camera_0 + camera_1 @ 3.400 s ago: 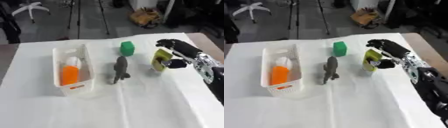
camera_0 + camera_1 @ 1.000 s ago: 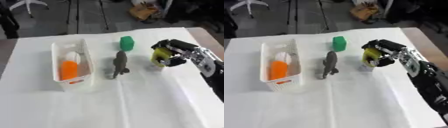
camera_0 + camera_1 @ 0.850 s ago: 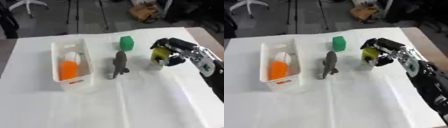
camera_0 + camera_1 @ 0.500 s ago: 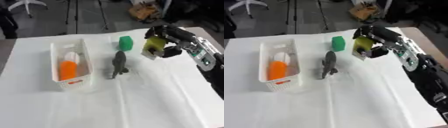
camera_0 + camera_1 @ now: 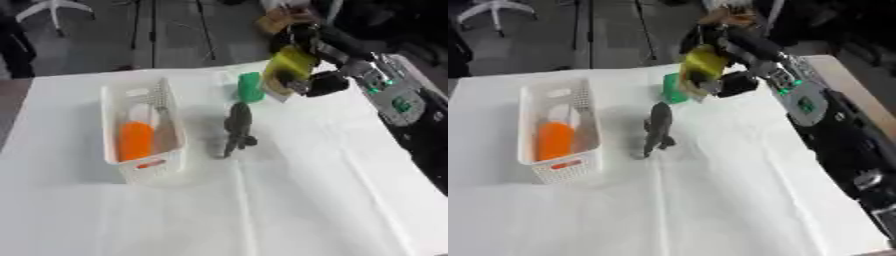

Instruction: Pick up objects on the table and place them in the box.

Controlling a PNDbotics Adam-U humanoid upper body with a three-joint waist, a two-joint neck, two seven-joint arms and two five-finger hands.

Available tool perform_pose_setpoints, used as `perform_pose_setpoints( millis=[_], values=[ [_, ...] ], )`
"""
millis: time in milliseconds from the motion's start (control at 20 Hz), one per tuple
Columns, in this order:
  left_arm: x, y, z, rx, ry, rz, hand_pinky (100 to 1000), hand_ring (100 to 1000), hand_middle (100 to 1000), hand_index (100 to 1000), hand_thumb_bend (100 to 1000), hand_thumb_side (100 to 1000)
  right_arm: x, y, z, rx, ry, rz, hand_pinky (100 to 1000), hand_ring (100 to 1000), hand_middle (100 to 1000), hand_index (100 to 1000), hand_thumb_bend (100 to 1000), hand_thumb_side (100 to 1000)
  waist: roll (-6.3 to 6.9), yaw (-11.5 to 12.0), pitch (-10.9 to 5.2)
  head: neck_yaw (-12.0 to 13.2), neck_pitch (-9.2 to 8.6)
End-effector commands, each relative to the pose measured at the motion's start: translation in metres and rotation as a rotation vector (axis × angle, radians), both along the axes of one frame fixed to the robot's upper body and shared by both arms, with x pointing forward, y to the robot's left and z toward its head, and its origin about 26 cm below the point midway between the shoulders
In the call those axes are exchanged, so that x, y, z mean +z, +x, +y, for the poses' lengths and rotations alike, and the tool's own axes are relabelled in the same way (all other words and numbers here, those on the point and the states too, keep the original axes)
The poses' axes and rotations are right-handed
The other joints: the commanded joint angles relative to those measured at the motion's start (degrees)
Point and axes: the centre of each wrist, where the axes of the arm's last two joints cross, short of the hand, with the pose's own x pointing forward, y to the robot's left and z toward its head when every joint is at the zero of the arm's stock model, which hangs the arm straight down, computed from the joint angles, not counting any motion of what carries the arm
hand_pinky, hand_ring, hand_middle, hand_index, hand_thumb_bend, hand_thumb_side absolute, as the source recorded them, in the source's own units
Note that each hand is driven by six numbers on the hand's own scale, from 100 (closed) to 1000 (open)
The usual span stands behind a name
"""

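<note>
Above the far middle of the table (image 5: 289,210), the right hand (image 5: 322,80) is raised off the cloth with its fingers curled around a yellow object (image 5: 284,70), which hangs tilted in the air just beside and slightly above the green block (image 5: 249,87). That block stands on the white cloth at the far side, close to the head end of a grey animal figure (image 5: 236,128), which stands on the cloth between the held piece and the white box (image 5: 169,131). The box is a long, perforated plastic basket set on the left part of the table; inside it sit an orange object (image 5: 136,141) toward the near end and a white object (image 5: 140,113) behind it, whose exact shape is hard to make out. The block and the figure both stand in the stretch of table between the raised hand and the box. The robot's black and silver forearm (image 5: 824,120) runs in from the right edge, with small green lights on it. The left hand shows in neither view. The table is covered with a creased white cloth, and a brown tabletop edge (image 5: 859,82) shows at the far right. Beyond it lies a dark grey floor with tripod legs (image 5: 153,30), the white base of a chair (image 5: 52,7) and some brownish clutter (image 5: 728,15) at the top.
</note>
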Motion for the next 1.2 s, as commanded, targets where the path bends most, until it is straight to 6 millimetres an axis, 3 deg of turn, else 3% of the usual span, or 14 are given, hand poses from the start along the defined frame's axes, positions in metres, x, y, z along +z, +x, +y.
perform_pose_setpoints(
  millis=[50,500,1200],
  values=[
    [0.009,-0.001,-0.001,-0.012,0.019,-0.028,453,734,840,877,398,1000,0.02,0.003,0.009,0.056,0.051,0.006,100,158,737,663,100,100,-0.29,0.3,-2.42,-0.5,0.39],
    [0.011,0.0,-0.006,-0.043,0.026,-0.03,456,735,840,877,396,1000,0.028,0.019,0.026,0.126,0.081,0.054,100,156,739,664,100,100,-0.62,1.4,-2.69,-1.1,0.16],
    [0.016,0.002,-0.021,-0.119,0.03,-0.045,457,736,840,877,394,1000,0.013,0.049,0.056,0.148,0.219,0.103,100,160,736,640,100,100,-1.04,5.9,-2.59,-2.4,-1.26]
  ],
)
